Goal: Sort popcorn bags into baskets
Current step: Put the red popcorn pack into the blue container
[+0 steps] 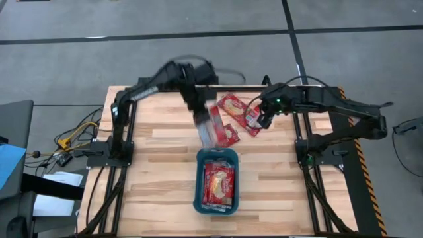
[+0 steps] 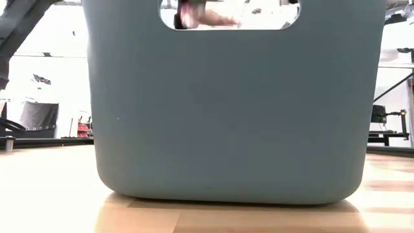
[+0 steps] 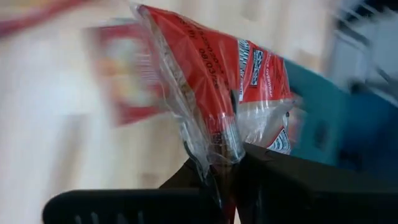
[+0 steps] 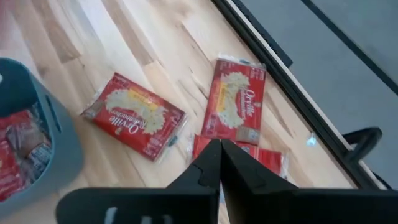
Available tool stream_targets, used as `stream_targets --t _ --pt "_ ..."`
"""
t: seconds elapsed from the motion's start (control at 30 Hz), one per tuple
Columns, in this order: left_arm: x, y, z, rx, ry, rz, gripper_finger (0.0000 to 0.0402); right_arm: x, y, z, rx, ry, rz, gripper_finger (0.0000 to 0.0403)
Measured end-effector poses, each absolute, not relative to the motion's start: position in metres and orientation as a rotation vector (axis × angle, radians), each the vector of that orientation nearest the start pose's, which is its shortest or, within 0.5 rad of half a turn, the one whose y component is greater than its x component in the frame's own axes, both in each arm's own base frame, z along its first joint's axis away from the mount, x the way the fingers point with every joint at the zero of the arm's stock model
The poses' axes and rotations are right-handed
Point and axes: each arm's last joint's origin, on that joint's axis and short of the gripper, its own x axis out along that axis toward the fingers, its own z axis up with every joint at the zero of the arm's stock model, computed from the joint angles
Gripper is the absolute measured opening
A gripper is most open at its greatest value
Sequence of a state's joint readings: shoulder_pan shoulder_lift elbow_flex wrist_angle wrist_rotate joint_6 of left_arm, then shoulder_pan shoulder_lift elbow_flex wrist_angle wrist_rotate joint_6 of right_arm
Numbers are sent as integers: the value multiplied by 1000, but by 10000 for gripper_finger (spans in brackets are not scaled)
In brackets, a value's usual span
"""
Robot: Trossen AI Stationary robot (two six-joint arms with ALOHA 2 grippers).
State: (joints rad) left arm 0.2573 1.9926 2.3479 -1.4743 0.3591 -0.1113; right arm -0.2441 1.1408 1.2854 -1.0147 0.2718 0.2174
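My left gripper is shut on a red popcorn bag, held in the air just beyond the far end of the teal basket. The basket holds several red bags and fills the low view. Three more bags lie flat on the table: one at the far edge, one next to my left gripper, and one under my right gripper. My right gripper's fingers are shut and stand over that bag. My left gripper pinches the bag's clear crimped end between its two fingers. The rest of the bag sticks out past the fingertips, clear of the table. My right gripper's shut fingertips stand over the edge of a lying bag; whether they touch it I cannot tell.
The table's black frame rail runs close behind the far bags. Bare wood lies left and right of the basket. The basket's handle hole shows a blurred pink shape behind it.
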Motion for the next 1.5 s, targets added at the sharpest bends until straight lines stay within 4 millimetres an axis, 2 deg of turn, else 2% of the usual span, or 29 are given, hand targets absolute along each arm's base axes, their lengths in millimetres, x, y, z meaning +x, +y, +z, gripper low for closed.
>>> stream_targets --t 0.13,0.23,0.37,0.47,0.53,0.67,0.9,1.07,1.27,1.5 --pt "384 11 401 -363 1065 -254 11 188 -55 368 198 828 -588 22" --pt "396 -37 389 -292 1035 -368 11 184 -54 369 201 828 -588 19" --pt "409 -77 370 -286 986 -444 17 182 -53 367 207 853 -591 23" --pt "414 -93 346 -284 1009 -466 17 182 -53 366 223 861 -599 33" --pt "418 -93 330 -307 1023 -454 15 183 -53 366 228 862 -592 37" --pt "421 -78 302 -332 1079 -397 13 184 -49 366 220 863 -569 38" --pt "426 -46 280 -383 1089 -350 13 186 -40 366 219 860 -541 24" --pt "424 -34 264 -424 1125 -367 13 186 -39 366 213 860 -534 20" --pt "424 -31 254 -433 1127 -358 23 186 -39 366 213 858 -539 35" --pt "426 -34 254 -397 1098 -324 54 186 -39 366 207 855 -553 37"
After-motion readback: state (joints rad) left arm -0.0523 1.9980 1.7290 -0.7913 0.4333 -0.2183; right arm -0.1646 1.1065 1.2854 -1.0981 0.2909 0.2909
